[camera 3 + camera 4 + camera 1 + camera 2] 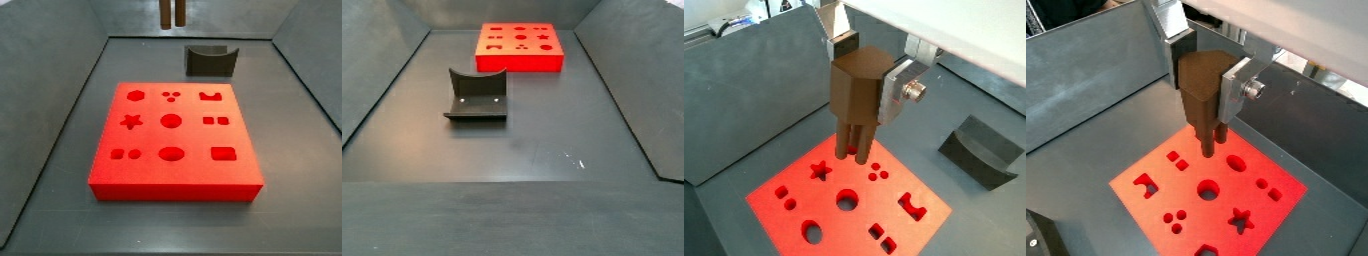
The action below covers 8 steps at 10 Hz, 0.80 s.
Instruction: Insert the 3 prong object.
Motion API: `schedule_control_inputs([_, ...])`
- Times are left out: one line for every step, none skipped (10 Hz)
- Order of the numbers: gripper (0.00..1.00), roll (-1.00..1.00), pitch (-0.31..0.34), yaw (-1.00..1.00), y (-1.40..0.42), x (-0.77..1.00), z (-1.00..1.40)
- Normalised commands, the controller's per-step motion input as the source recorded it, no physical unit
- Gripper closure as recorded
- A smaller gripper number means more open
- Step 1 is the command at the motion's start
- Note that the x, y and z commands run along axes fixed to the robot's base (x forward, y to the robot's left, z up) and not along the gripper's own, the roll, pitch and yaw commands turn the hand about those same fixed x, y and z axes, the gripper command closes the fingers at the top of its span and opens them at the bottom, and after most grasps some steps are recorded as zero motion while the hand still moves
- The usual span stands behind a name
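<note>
My gripper (869, 72) is shut on the 3 prong object (852, 105), a dark reddish-brown peg held upright with its narrow prongs pointing down. Both show in both wrist views; the gripper (1208, 72) clamps the peg's thick body (1197, 90) between its silver fingers. The prongs hang above the red slab (871, 192), over the part with the star hole and the three small round holes, and do not touch it. In a side view only the prong tips (171, 12) show at the upper edge, well above the slab (174, 185).
A dark grey curved-top block (210, 60) stands on the floor behind the slab, also seen in a wrist view (981, 148) and a side view (476, 95). Grey walls slope up around the floor. The slab (523, 62) lies far off in that side view.
</note>
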Motion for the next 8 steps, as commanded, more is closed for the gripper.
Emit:
schedule_control_inputs([1.00,0.00,0.000,0.00,0.00,0.00,-0.06])
schedule_control_inputs([1.00,0.00,0.000,0.00,0.00,0.00,-0.06])
schedule_control_inputs([1.00,0.00,0.000,0.00,0.00,0.00,-0.07])
schedule_control_inputs([1.00,0.00,0.000,0.00,0.00,-0.01,-0.08])
schedule_control_inputs([1.00,0.00,-0.001,0.00,-0.01,-0.02,-0.08])
schedule_control_inputs([1.00,0.00,0.000,0.00,0.00,-0.03,0.00])
schedule_control_inputs([1.00,0.02,0.000,0.00,0.00,0.00,-0.04])
schedule_control_inputs([1.00,0.12,0.000,0.16,0.17,0.14,-0.06])
